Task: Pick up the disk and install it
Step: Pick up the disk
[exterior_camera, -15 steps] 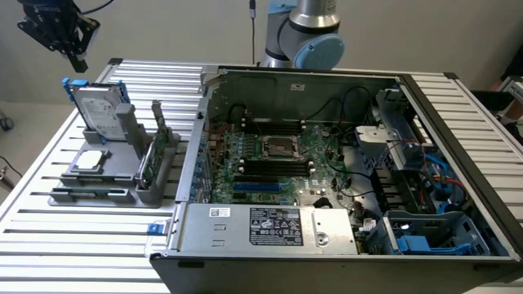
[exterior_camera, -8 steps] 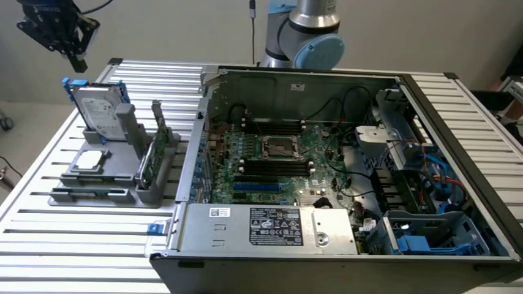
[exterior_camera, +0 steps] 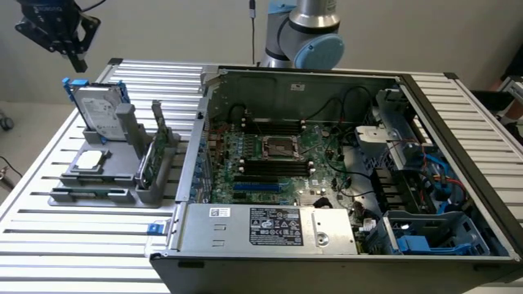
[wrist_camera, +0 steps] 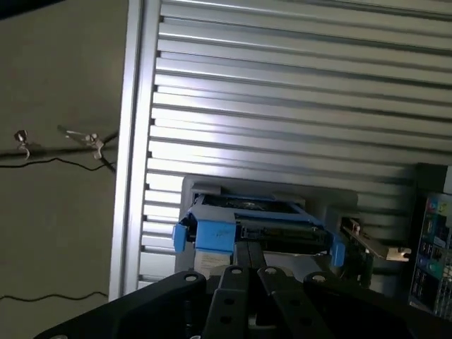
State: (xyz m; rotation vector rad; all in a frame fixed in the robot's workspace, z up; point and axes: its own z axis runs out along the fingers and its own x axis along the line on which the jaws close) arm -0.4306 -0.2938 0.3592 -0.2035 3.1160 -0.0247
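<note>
The gripper (exterior_camera: 77, 61), fingers pressed together and empty, hangs above the disk (exterior_camera: 98, 109), at its 11 o'clock in the exterior view. I judge the approach is in hand; a grasp calls for parted fingers. The disk, flat silver metal in a blue plastic frame, stands upright in a grey rack (exterior_camera: 122, 197), at 9 o'clock from the case (exterior_camera: 310, 82).

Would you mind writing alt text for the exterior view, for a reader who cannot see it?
A robot's shut gripper hangs above the disk, a blue-framed hard drive standing upright in a grey holder toward the exterior view's left on a slatted metal table. An open computer case, motherboard exposed, takes up the centre and right.
</note>
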